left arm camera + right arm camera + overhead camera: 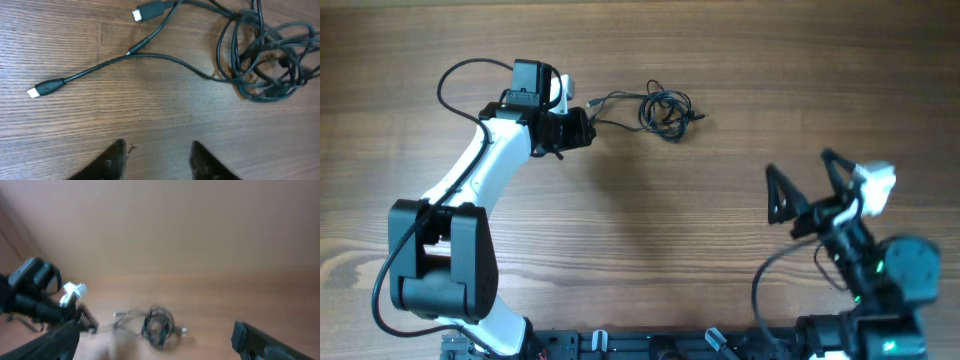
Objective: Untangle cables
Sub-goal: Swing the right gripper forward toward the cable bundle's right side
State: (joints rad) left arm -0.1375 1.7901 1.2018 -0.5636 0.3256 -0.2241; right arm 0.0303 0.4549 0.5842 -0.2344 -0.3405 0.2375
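Observation:
The cables (663, 110) are thin black wires looped in a bunch at the back middle of the wooden table, with loose ends trailing left. In the left wrist view the bunch (265, 60) lies at the upper right, and two silvery-tipped plugs (40, 90) (147, 11) lie on free strands. My left gripper (582, 130) (157, 150) is open and empty, just left of the cables, short of the plugs. My right gripper (805, 185) (160, 340) is open and empty, raised at the front right, far from the bunch, which shows small and blurred in the right wrist view (157, 325).
The wooden table (720, 240) stretches between the two arms. The left arm's white body (470, 180) crosses the left side. The arm bases and a black rail (650, 345) line the front edge.

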